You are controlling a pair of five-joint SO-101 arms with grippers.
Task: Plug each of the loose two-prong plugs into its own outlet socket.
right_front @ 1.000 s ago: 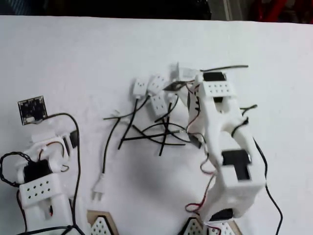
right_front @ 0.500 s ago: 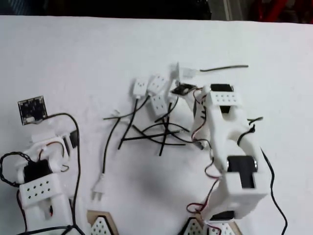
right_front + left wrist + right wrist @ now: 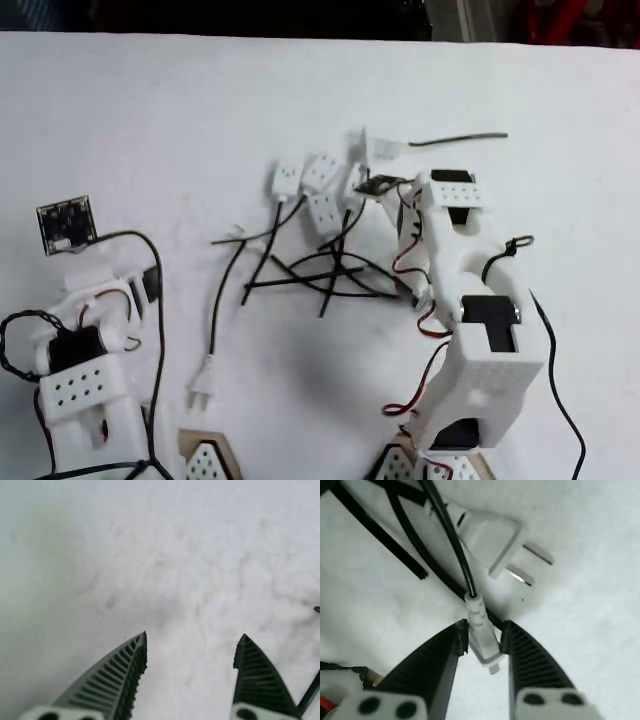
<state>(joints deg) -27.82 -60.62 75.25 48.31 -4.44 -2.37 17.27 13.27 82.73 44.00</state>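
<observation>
The white table [image 3: 120, 110] is filling the high view. Beyond its twelve o'clock edge the room is showing as a dark strip [image 3: 200, 15], with red shapes [image 3: 560, 18] at about one o'clock.

A cluster of white outlet sockets [image 3: 305, 185] is lying just above the table's centre. Black cords [image 3: 300, 270] are trailing from it toward six o'clock in a loose tangle. A grey cord [image 3: 460, 139] is lying toward one o'clock of the cluster. One loose plug [image 3: 203, 384] is lying well apart at about seven o'clock, with its prongs pointing toward the near edge.

The right arm [image 3: 470, 300] is extending from five o'clock toward the cluster. The right gripper [image 3: 484, 626] is pinching a white held plug [image 3: 482, 642] between its ribbed fingers, and the jaws are nearly closed on the plug's narrow body. A black cord is running out of this plug. A second plug [image 3: 492, 537] is lying flat just beside it, with both prongs bare on the table.

The left arm [image 3: 85, 380] is sitting at eight o'clock. The left gripper [image 3: 194, 636] is hanging over bare tabletop, with its jaws spread wide and nothing between them. A small black square board [image 3: 65, 222] is sitting at nine o'clock.
</observation>
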